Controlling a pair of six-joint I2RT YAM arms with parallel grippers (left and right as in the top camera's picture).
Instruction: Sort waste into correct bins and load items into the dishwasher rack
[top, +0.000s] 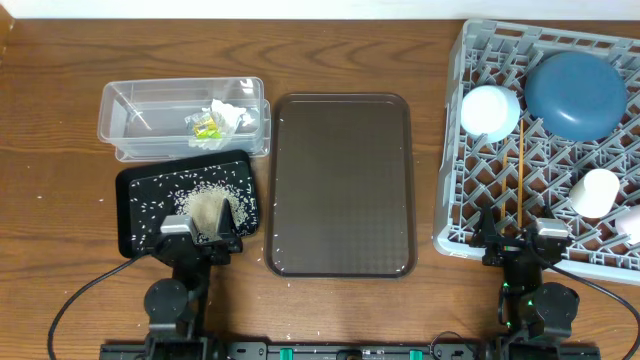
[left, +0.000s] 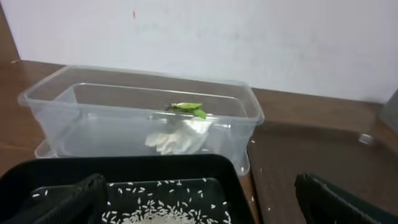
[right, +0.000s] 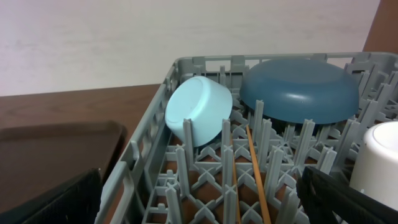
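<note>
At far left of the counter (top: 60, 120): clear tub (top: 130, 115), with crumpled napkin (top: 230, 114) and yellow-green wrapper (top: 205, 125) inside, toward its right end. Just near of it, black tray (top: 127, 215), far edge almost against the tub, rice (top: 205, 205) heaped at near right and scattered across the rest. Left claw (top: 200, 238) over the tray's near rim, fingers spread wide, nothing between them.

Centre: brown serving tray (top: 340, 180), bare, with narrow strips of open counter on both sides.

Right: grey rack (top: 452, 150), cut off by the right edge of view. Inside it:
- blue bowl (top: 575, 95), upturned, at far right
- white bowl (top: 490, 110), tipped against the far left wall
- chopsticks (top: 521, 175), lying near-to-far on the lattice
- one white cup (top: 597, 190) at near right
- another cup (top: 632, 222) at the frame edge

Right claw (top: 522, 238) at the rack's near wall, fingers parted wide, holding nothing.
</note>
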